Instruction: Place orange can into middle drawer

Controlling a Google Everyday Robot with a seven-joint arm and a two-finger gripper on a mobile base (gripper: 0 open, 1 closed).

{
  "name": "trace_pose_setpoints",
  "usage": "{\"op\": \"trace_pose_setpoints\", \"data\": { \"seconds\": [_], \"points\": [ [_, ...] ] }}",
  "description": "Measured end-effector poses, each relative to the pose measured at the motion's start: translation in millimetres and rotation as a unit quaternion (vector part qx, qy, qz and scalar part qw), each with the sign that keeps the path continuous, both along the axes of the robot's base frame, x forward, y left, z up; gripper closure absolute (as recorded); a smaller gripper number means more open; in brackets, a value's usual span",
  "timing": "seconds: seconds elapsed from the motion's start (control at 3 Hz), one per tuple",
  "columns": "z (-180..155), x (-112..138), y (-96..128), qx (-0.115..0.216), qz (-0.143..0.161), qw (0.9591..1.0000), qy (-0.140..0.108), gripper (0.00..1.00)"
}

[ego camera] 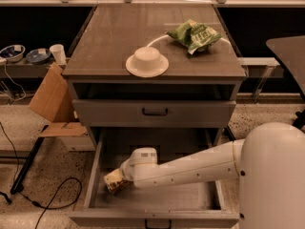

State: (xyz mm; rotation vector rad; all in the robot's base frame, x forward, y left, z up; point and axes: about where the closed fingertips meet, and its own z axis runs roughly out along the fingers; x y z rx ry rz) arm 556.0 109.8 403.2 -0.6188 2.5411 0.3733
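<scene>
Orange can point(112, 181) tilted, at open pincer point(121, 181), inside middle drawer point(190, 199); drawer's left wall just beside pincer; white bowl point(147, 60) well above on counter point(105, 37).

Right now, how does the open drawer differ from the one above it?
The middle drawer is pulled out; the upper drawer is shut. The middle drawer holds the orange can, with the gripper at it; the upper drawer shows only its front and black handle. Both are grey.
</scene>
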Motion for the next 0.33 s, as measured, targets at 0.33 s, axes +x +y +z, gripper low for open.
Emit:
{"op": "trace_pose_setpoints", "data": {
  "seconds": [0.33],
  "points": [
    [0.0, 0.0, 0.0, 0.0, 0.0, 1.0, 0.0, 0.0]
  ]
}}
